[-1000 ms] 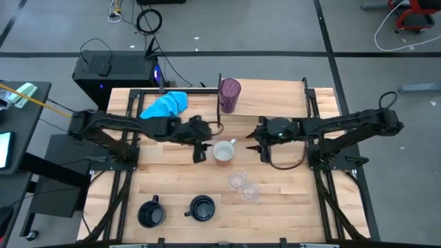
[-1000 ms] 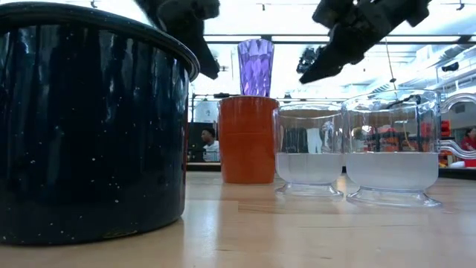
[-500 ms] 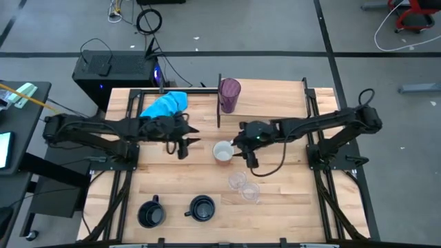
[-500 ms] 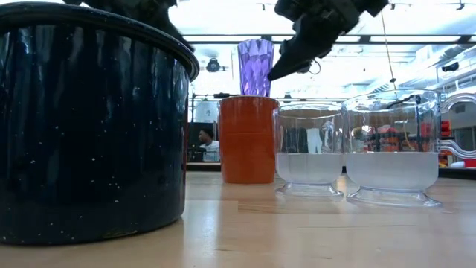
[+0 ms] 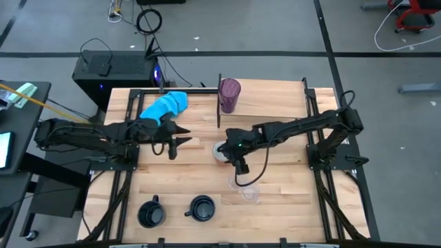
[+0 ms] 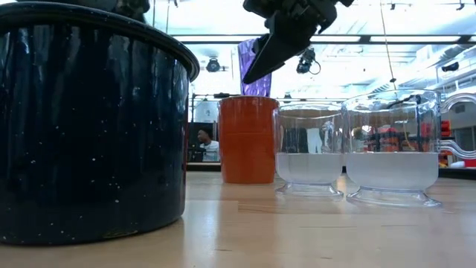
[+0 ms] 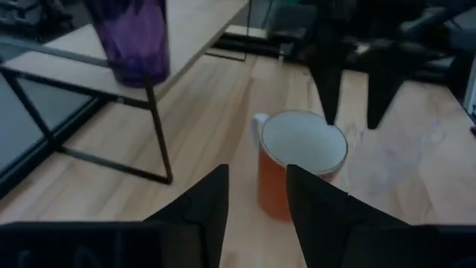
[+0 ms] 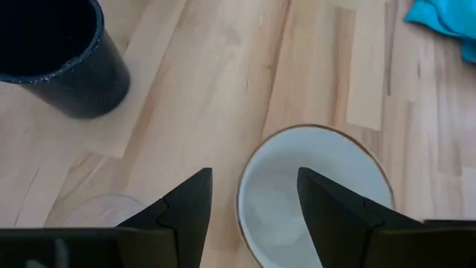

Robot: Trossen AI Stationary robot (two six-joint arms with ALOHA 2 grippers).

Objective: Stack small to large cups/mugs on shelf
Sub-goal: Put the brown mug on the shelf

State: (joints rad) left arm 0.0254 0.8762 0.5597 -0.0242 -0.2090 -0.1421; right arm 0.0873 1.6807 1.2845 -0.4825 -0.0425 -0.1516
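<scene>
The orange mug [image 5: 221,150] with its white inside [image 8: 316,193] stands upright on the table's middle. My right gripper [image 5: 238,162] hangs open just above it, its fingertips [image 6: 253,74] clear of the rim. My left gripper [image 5: 176,142] is open too, level, to the left of the mug [image 7: 297,171] and apart from it. The purple tumbler [image 5: 229,94] stands on the shelf [image 5: 275,96]. Two clear cups [image 6: 309,149], [image 6: 392,149] stand near the table's middle right. Two black mugs [image 5: 150,212], [image 5: 201,207] stand by the near edge.
A bright blue cloth [image 5: 165,105] lies at the far left of the table. The shelf's thin dark upright [image 7: 156,134] stands just beyond the orange mug. One black mug [image 6: 89,126] fills the low view's left. People show in the room behind.
My left gripper has drawn back toward the table's left edge, away from the orange mug. My right gripper has moved toward the left and come over the mug, tipping further down. The mug has stayed where it was.
</scene>
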